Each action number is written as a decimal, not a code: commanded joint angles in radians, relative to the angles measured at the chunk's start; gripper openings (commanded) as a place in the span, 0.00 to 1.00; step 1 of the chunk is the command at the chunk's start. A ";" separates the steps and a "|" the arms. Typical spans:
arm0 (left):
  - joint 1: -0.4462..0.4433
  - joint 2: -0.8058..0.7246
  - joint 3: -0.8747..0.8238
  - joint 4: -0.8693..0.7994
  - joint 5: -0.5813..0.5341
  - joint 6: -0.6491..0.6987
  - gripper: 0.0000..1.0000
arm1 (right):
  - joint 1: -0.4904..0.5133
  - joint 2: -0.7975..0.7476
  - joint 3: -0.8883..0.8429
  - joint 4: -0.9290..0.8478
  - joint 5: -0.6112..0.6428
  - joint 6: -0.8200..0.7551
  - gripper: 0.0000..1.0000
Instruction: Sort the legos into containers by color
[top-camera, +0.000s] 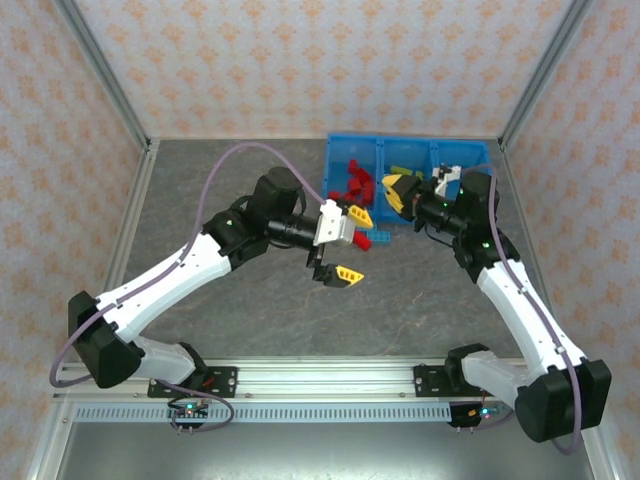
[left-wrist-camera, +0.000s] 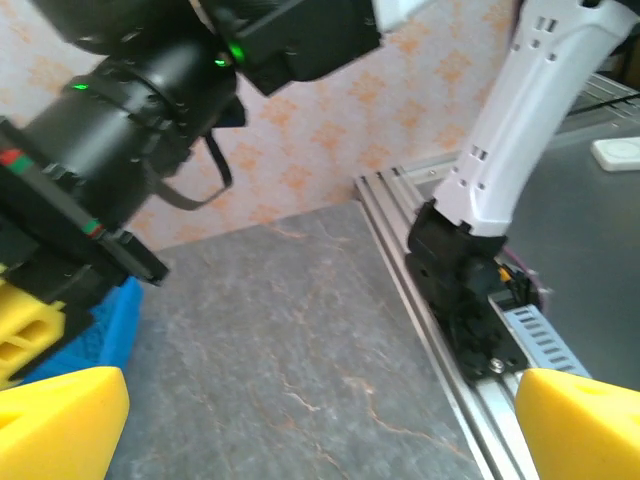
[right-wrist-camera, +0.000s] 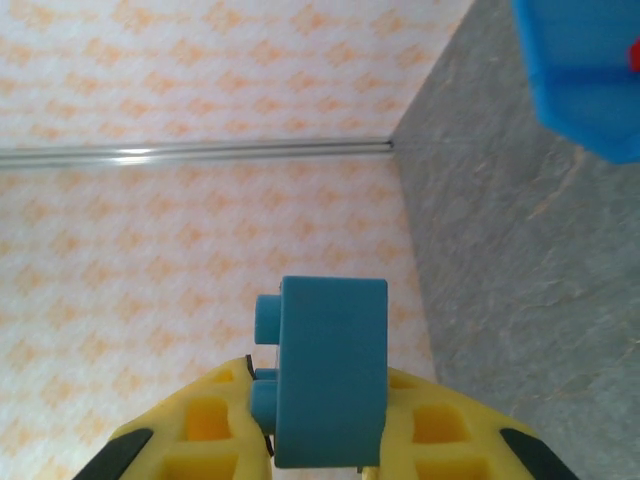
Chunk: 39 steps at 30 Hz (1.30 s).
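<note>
**A:** How is the left arm posed?

**B:** In the overhead view it rises from its base at the lower left and runs up and right across the table (top-camera: 220, 180). It bends near the centre, and the left claw (top-camera: 350, 245) points toward the right of the frame, just below the bin (top-camera: 352, 148). The jaws stand wide with nothing between them. In its wrist view the two yellow fingertips (left-wrist-camera: 60, 425) sit at the bottom corners, with bare table between.

**A:** And the right arm?

**B:** It climbs from the lower right and leans left. The right claw (top-camera: 393, 190) lies over the front part of the bin, upper centre-right of the frame. It hangs high above the table.

**A:** Is it holding anything?

**B:** Yes. It is pinched narrow on a light blue brick (right-wrist-camera: 328, 375), studs toward the left of the wrist frame, between yellow fingers (right-wrist-camera: 200, 430).

**A:** The other bricks?

**B:** The red bricks (top-camera: 355, 185) are heaped in the bin's leftmost compartment. The middle compartment shows yellow-green, too small to make out.
</note>
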 joint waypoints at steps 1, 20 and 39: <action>0.016 -0.042 -0.021 -0.035 -0.001 0.015 1.00 | -0.018 0.015 0.024 -0.115 0.035 -0.094 0.07; 0.018 -0.079 -0.034 -0.185 -1.034 -0.785 1.00 | -0.367 0.777 0.665 -0.540 0.564 -0.552 0.38; 0.028 -0.337 -0.072 -0.511 -0.844 -0.336 1.00 | 0.014 0.346 0.218 -0.616 0.630 -0.710 0.86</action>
